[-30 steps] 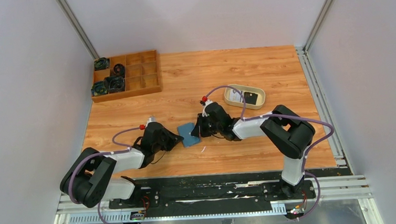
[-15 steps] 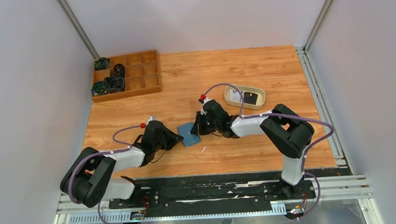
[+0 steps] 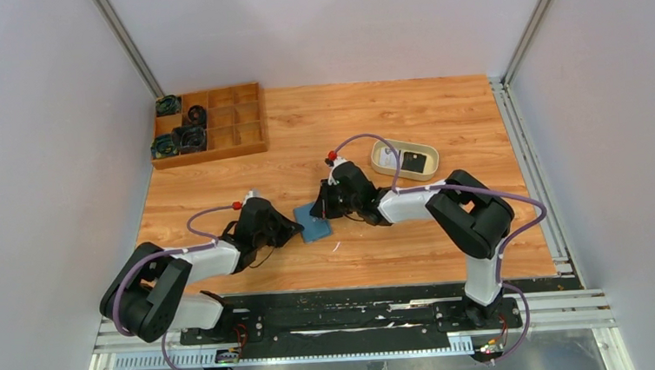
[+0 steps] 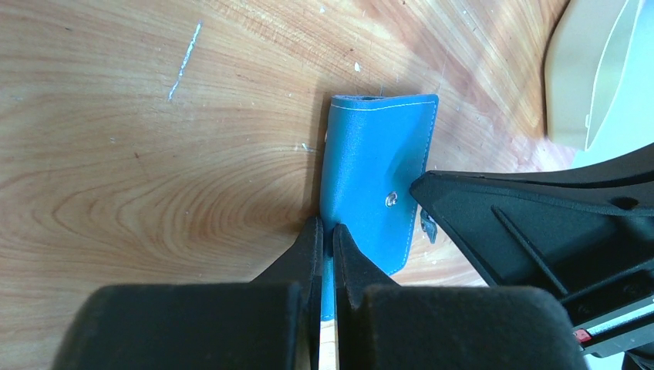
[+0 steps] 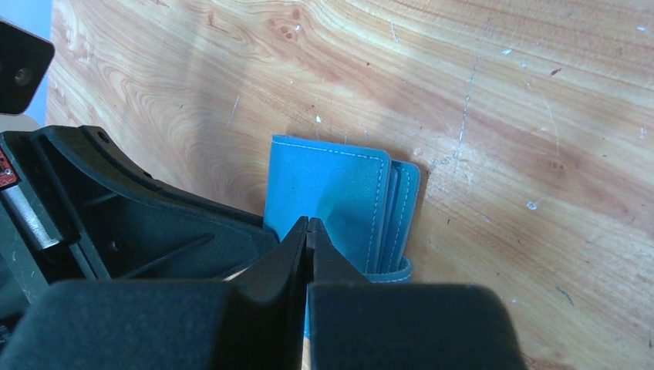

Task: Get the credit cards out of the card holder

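Note:
The teal-blue card holder (image 3: 312, 223) lies folded shut on the wooden table between both arms. In the left wrist view the card holder (image 4: 378, 169) shows its outer cover with a metal snap, and my left gripper (image 4: 324, 233) is shut on its near edge, blue showing between the fingers. My left gripper (image 3: 297, 231) meets the holder from the left. My right gripper (image 5: 307, 225) is shut, fingertips pressed together over the card holder's (image 5: 339, 181) cover; layered slot edges show at its right side. My right gripper (image 3: 324, 210) sits at the holder's right. No credit cards show in the holder.
A cream oval tray (image 3: 405, 173) behind the right arm holds a dark card (image 3: 415, 161) and a pale one (image 3: 389, 156). A wooden compartment box (image 3: 232, 122) with small black parts stands at the back left. The right arm's black housing (image 4: 540, 223) crowds the holder.
My right gripper has crept a little toward the back of the table. The left arm and the holder have stayed where they were.

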Available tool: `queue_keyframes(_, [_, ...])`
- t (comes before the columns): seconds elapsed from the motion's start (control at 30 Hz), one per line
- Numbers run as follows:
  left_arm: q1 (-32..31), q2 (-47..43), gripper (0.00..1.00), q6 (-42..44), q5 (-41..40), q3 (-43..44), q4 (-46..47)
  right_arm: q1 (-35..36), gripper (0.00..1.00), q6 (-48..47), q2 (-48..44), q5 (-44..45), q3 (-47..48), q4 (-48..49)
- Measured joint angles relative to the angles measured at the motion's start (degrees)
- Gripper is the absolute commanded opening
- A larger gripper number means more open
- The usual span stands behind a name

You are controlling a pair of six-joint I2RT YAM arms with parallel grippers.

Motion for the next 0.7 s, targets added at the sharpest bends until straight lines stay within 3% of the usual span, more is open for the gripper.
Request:
queue_keyframes(0.27, [0.00,0.44,0.00,0.26,-0.02,0.37,0.02,0.00,0.00,0.17,1.07,-0.55,0.55,0.68])
queue_keyframes(0.5, [0.00,0.94,0.00,0.44,0.00,0.70,0.11,0.00,0.31,-1.81,0.44,-0.81,0.59,0.35])
queue_keyframes(0.7, [0.00,1.73,0.00,0.94,0.00,1.38,0.22,0.00,0.44,-9.09,-6.80,0.81,4.13,-7.56])
